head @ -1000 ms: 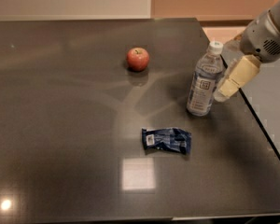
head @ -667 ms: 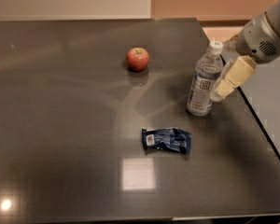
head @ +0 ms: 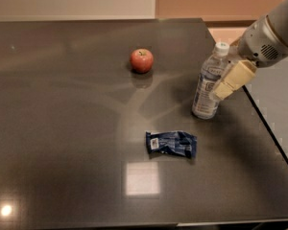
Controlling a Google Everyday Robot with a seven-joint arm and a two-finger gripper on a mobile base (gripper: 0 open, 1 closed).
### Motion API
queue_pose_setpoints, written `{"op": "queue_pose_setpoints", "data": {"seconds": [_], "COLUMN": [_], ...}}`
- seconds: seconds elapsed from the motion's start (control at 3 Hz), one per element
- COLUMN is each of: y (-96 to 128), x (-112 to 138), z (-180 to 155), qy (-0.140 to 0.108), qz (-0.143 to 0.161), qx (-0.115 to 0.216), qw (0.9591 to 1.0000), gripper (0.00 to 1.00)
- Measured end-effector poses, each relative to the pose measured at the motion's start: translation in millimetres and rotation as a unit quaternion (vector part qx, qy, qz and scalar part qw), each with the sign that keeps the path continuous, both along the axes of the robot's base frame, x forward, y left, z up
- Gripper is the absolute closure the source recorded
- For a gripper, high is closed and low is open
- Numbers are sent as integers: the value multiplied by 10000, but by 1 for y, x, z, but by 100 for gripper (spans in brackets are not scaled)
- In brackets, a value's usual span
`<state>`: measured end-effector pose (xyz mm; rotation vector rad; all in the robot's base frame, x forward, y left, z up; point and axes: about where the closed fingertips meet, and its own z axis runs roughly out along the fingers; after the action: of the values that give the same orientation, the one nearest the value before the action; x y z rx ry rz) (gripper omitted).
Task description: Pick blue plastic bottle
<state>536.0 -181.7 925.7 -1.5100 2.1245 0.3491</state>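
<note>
Camera view, the only feed on my console. I note the gripper (head: 229, 80) at the right-hand side of the picture, above the right part of the dark table (head: 62, 128). It is carried by a grey arm (head: 273, 32) that enters from the upper right corner. The gripper's tan end lies against the right flank of the blue plastic bottle (head: 207, 87), at about label height. The gripper is spread wide, not yet pinching the bottle.

The blue plastic bottle stands upright immediately to the left of the gripper, and as far as I can judge the two are touching. Its base rests on the table. Its white cap (head: 222, 46) sits higher than the gripper's tan end and just beside the grey housing of the arm.

A red apple (head: 141, 60) sits well to the left of the gripper and somewhat farther back, clear of the bottle. A dark-blue snack packet (head: 171, 144) lies flat on the table, to the left of the gripper and nearer the camera. It is near the bottle's base but not touching it.
</note>
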Motion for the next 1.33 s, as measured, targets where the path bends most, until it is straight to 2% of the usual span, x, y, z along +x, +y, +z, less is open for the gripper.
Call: {"op": "queue_pose_setpoints", "data": {"seconds": [0.67,1.0,1.33], "y": [2,8,13], "x": [-1,-5,-8], "z": [-1,20,41], "qy": [25,-117,-249], "qz": [76,170,249], "qx": [27,145,257], "qw": [10000,9997,9991], "gripper": [64,88,100]}}
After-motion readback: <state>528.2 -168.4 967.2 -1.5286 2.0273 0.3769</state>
